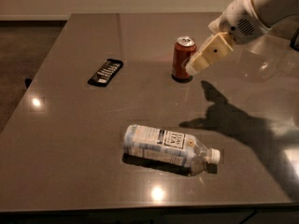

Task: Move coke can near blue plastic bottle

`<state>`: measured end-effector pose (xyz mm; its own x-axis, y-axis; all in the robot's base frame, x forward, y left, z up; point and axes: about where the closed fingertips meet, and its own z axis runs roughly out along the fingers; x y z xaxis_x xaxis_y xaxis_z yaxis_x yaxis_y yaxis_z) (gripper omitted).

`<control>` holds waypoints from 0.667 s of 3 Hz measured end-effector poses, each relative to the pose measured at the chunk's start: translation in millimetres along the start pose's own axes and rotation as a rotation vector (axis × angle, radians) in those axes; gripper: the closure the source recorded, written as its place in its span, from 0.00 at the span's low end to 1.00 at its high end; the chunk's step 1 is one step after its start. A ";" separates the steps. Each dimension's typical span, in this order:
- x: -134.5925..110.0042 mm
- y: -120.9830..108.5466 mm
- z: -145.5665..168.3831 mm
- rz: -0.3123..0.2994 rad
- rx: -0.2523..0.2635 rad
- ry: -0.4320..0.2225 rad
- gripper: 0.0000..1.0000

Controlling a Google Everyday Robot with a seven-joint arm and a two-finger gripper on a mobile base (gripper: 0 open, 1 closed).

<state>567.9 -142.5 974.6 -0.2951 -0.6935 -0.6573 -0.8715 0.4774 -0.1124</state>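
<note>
Red and upright, the coke can (180, 56) stands toward the far side of the desk (70, 125), well apart from the blue plastic bottle (161, 143) lying on its side nearer the camera. The end effector (193, 68) hangs at the can's right flank — spread wide open. Best to straddle the can squarely at mid-height, so it neither tips nor slips.

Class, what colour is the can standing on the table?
The can is red with a silver top, camera view; the gripper is beside it.
</note>
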 end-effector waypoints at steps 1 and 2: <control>-4.0 -24.7 18.8 0.077 0.053 -0.039 0.00; -2.8 -49.9 36.5 0.146 0.098 -0.054 0.00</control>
<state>626.5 -144.7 954.8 -0.3917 -0.5844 -0.7106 -0.7779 0.6228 -0.0834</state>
